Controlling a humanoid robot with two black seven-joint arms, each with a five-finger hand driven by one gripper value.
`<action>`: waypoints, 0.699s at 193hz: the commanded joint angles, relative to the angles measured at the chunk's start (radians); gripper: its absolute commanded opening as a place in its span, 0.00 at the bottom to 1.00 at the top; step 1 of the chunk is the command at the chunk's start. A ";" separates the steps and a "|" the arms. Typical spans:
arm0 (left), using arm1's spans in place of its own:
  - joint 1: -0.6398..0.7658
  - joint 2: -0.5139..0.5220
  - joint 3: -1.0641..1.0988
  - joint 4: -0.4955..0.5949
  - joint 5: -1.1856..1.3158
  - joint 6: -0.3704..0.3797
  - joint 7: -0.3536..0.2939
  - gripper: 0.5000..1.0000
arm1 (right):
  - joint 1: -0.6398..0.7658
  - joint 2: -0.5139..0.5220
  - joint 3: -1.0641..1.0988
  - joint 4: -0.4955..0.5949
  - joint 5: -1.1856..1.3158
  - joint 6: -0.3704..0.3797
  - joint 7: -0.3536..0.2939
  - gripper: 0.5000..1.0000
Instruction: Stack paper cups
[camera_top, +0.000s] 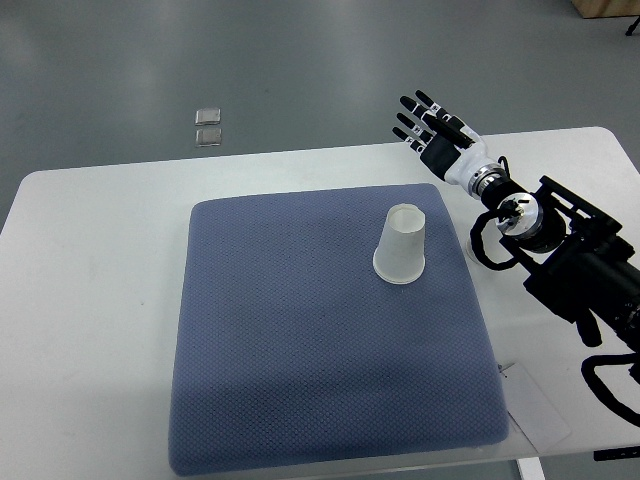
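White paper forms the cup (402, 246), a tapered cone standing upside down with its narrow flat base up and its wide rolled rim down on the mat (300, 340). It sits in the mat's upper right part, well inside the edges. Only one outline shows, so I cannot tell if another cup is nested under it.

Blue-grey and finely dimpled, the mat is a soft square pad with rounded corners and a thick edge. It lies on a smooth white table (90, 300) with rounded corners.

Black jointed segments with white marks make up the right hand (430, 126), which joins a white wrist and a black arm wrapped in cables coming from the right edge. Its fingers are straight, spread a little, and grip nothing. It hovers past the mat's far right corner, apart from the cup.

Beyond the table, two small clear squares (208, 126) lie on the grey floor (300, 60).
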 joint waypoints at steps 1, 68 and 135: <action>0.000 0.000 0.001 -0.003 0.000 0.000 -0.001 1.00 | 0.003 0.000 0.000 0.002 -0.001 0.002 -0.002 0.85; 0.000 0.000 0.003 -0.001 0.000 0.000 -0.001 1.00 | 0.060 -0.040 -0.029 0.012 -0.013 -0.001 -0.005 0.85; 0.000 0.000 0.003 -0.001 0.000 0.000 -0.001 1.00 | 0.256 -0.236 -0.330 0.032 -0.030 0.022 -0.058 0.84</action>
